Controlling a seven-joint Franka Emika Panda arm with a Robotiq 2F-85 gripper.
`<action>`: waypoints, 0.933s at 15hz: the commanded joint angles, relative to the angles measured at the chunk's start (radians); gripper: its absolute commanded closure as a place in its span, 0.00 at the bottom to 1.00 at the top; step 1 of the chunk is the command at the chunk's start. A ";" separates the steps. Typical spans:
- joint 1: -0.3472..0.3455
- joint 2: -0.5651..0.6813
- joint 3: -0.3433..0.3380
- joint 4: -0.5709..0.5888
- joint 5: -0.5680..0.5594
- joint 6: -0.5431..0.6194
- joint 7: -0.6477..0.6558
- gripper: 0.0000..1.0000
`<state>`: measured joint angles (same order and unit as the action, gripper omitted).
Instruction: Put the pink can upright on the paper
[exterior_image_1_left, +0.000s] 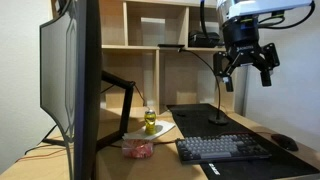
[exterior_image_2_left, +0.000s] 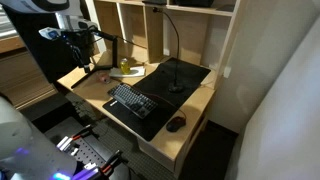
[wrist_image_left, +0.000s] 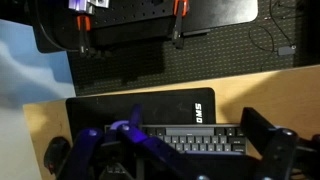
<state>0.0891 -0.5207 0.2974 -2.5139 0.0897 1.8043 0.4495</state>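
My gripper (exterior_image_1_left: 248, 78) hangs wide open and empty, high over the keyboard (exterior_image_1_left: 222, 148), well apart from the pink can (exterior_image_1_left: 137, 150) near the monitor (exterior_image_1_left: 70, 85). Going down to the can, I could clip that screen or (worse) topple the yellow bottle (exterior_image_1_left: 149, 122) standing on the paper (exterior_image_1_left: 166, 128).

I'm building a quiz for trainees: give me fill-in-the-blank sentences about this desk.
The jaws of the raised black Robotiq gripper stand ____.
The small yellow-green bottle stands ____.
The flat desk mat behind the dark keyboard is coloured ____.
Missing: open; upright; black.
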 joint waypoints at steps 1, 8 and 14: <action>0.013 0.002 -0.012 0.001 -0.006 -0.001 0.005 0.00; -0.080 0.356 -0.200 0.034 0.167 0.250 -0.016 0.00; -0.059 0.416 -0.205 0.048 0.161 0.263 0.011 0.00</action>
<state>0.0166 -0.1536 0.0893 -2.4851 0.2341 2.0562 0.4408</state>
